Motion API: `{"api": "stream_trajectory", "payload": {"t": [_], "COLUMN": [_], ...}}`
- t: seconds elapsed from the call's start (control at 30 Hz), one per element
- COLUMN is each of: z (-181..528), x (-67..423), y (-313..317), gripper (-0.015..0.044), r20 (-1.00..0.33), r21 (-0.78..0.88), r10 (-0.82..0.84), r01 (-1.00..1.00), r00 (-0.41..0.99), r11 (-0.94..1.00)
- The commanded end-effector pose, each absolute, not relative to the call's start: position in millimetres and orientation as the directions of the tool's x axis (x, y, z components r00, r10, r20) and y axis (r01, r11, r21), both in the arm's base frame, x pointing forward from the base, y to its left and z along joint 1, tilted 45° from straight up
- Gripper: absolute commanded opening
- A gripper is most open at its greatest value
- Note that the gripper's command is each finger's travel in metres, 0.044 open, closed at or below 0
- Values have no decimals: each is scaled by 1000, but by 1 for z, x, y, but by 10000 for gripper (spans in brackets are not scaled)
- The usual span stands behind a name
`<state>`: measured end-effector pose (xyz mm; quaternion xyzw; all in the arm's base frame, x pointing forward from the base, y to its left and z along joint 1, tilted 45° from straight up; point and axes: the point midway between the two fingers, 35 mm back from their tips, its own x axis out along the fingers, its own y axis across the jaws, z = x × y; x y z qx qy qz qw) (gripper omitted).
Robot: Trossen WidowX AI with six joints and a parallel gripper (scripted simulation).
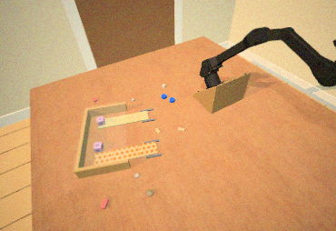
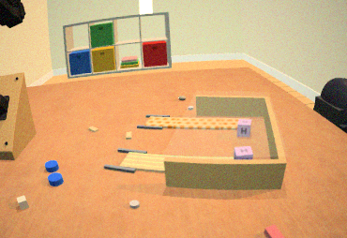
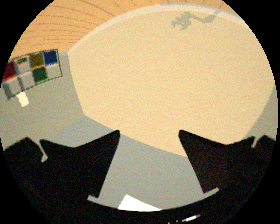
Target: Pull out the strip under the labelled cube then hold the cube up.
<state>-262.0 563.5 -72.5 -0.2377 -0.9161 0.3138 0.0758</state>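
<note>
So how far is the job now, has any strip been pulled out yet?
Nothing looks done yet. Both strips, the orange dotted strip and the pale striped strip, reach into the walled tray, each with a purple cube on it. In hand: nothing; the gripper is open and empty, far away behind the wedge-shaped stand. Left: identify the labelled cube, pull its strip, lift the cube.

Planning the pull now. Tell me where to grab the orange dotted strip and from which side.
Grip the orange dotted strip at its free end, by the dark bars, from above at the open side of the tray. It lies flat, walls close the other sides, and a cube sits on the inner end.
</note>
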Motion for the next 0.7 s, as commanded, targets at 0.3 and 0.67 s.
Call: {"api": "stream_trajectory", "payload": {"t": [0.3, 0.67], "z": [-29, 16], "x": [-128, 63], "y": [619, 607], "gripper": [400, 400], "r20": [-105, -257], "r21": [-864, -963], "r10": [807, 965], "r01": [456, 99], "r00": [-581, -50], "r11": [216, -252]}}
